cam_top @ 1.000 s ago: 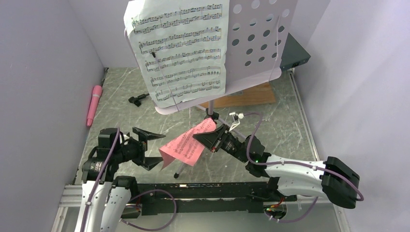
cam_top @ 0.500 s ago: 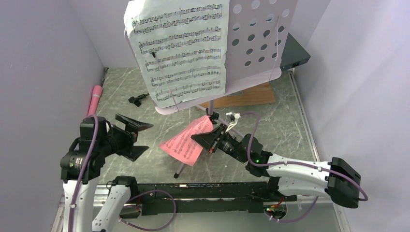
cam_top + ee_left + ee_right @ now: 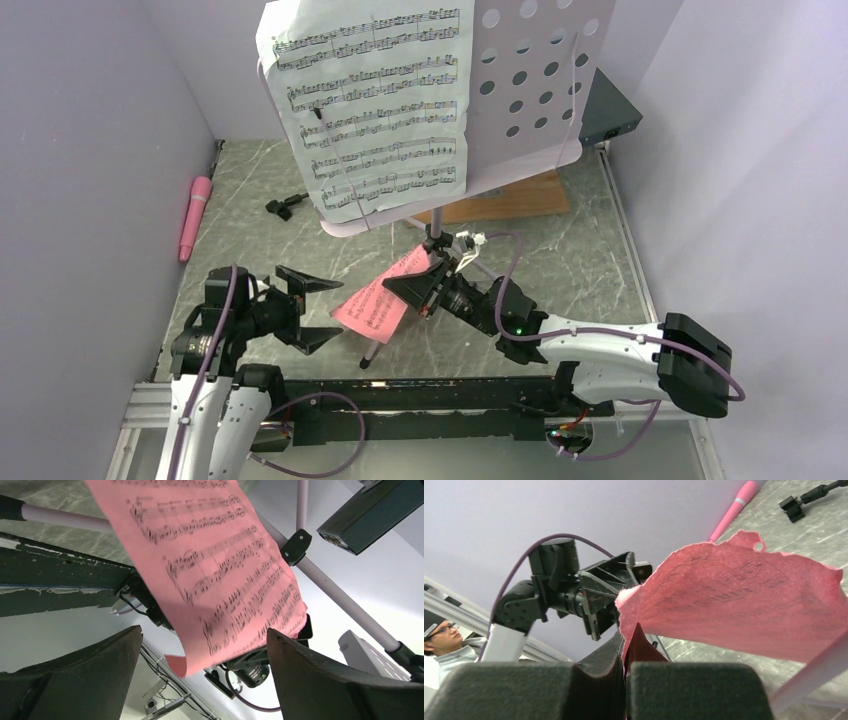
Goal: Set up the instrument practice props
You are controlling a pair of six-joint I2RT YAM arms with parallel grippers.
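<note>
The pale lavender music-stand desk (image 3: 530,90) stands on its silver tripod (image 3: 372,352) and carries a white music sheet (image 3: 375,110). My right gripper (image 3: 425,290) is shut on an edge of the pink music sheet (image 3: 378,302), holding it in the air below the desk; the wrist view shows the sheet (image 3: 744,605) pinched between the jaws (image 3: 626,655). My left gripper (image 3: 315,310) is open, just left of the pink sheet; the sheet's lower edge (image 3: 215,575) hangs above its spread jaws (image 3: 205,680). The pink microphone (image 3: 194,215) lies by the left wall. The small black mic stand (image 3: 285,207) lies nearby.
A dark flat box (image 3: 610,110) sits at the back right behind the desk. A wooden board (image 3: 510,200) lies under the stand. Lavender walls close in left, back and right. A tripod leg (image 3: 345,605) runs close past the left gripper.
My left gripper swung out to the left, then came back toward the pink sheet, still open. My right gripper shifted the pink sheet slightly left.
</note>
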